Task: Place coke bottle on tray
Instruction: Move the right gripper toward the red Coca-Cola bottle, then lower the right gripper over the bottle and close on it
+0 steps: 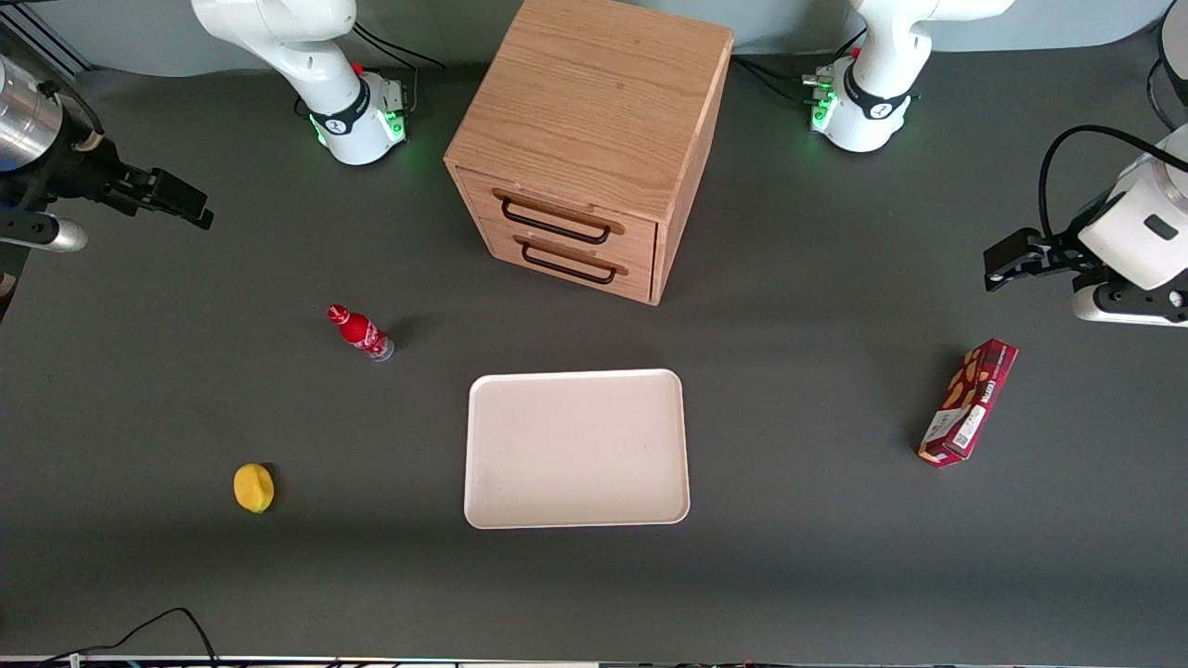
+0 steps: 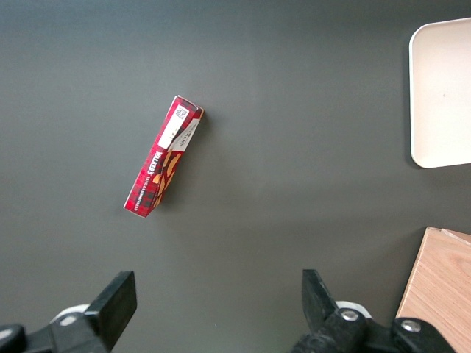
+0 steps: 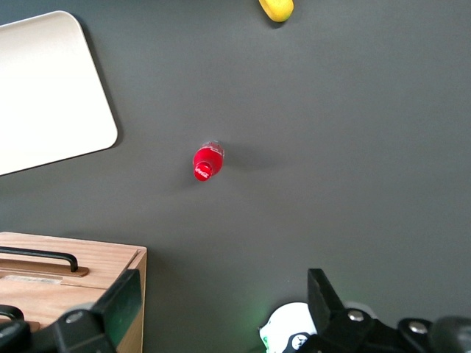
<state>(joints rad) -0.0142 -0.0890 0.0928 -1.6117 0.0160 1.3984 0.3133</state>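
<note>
Front view, at one moment of the task. Gripper (image 1: 206,220) hung over the tabletop (image 1: 835,557) at the working arm's end, well apart from every item, holding nothing. Fingers (image 3: 121,301) spread wide, as seen in the right wrist view, with bare tabletop (image 3: 353,147) between them. Bottle (image 1: 361,332) stood upright on the tabletop, red cap up and clear base down, farther from the front camera than the tray (image 1: 575,449) and toward the working arm's end of it; near the tray, not touching it. Tray lay flat, nothing on it, in front of the drawers of the wooden cabinet (image 1: 594,139), with a strip of tabletop between the two. Both drawers shut, each with a dark handle. Lemon (image 1: 253,487) lay nearer the front camera than the bottle, well apart from it and from the tray. Snack box (image 1: 967,402) lay on its side toward the parked arm's end, well apart from the tray.

Right wrist view: bottle (image 3: 207,162) seen from above, cap toward the camera, between the tray (image 3: 51,95) corner and open tabletop; lemon (image 3: 276,9) at the frame edge; cabinet (image 3: 70,279) corner with two handles.

Left wrist view: snack box (image 2: 163,164), tray (image 2: 441,92) edge, cabinet (image 2: 441,294) corner.
</note>
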